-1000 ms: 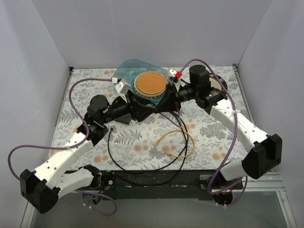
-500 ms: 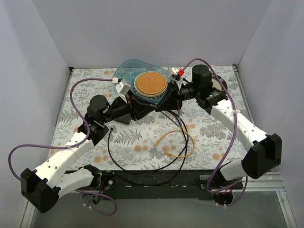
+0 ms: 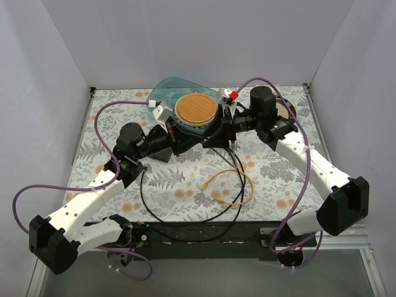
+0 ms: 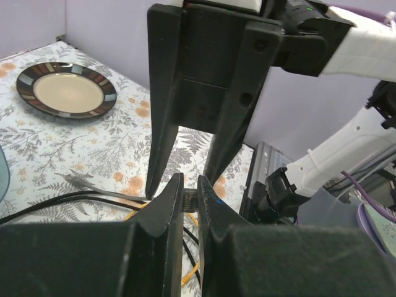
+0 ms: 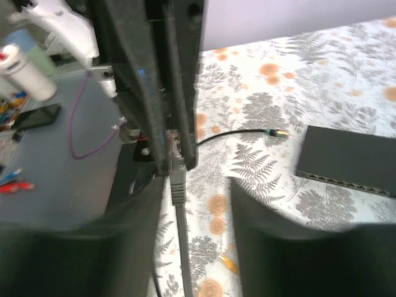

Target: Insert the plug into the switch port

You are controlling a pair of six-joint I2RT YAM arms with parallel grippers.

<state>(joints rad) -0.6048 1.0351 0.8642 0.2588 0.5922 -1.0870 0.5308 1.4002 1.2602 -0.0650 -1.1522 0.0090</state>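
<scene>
No readable text, labels, brands or numbers anywhere.

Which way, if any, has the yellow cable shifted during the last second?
No, it has not moved: the yellow cable keeps the same loop over the same printed flowers of the table cover.

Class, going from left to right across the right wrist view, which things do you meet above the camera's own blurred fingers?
left gripper shut on the grey plug → gold-tipped end of the black cable → switch
</scene>
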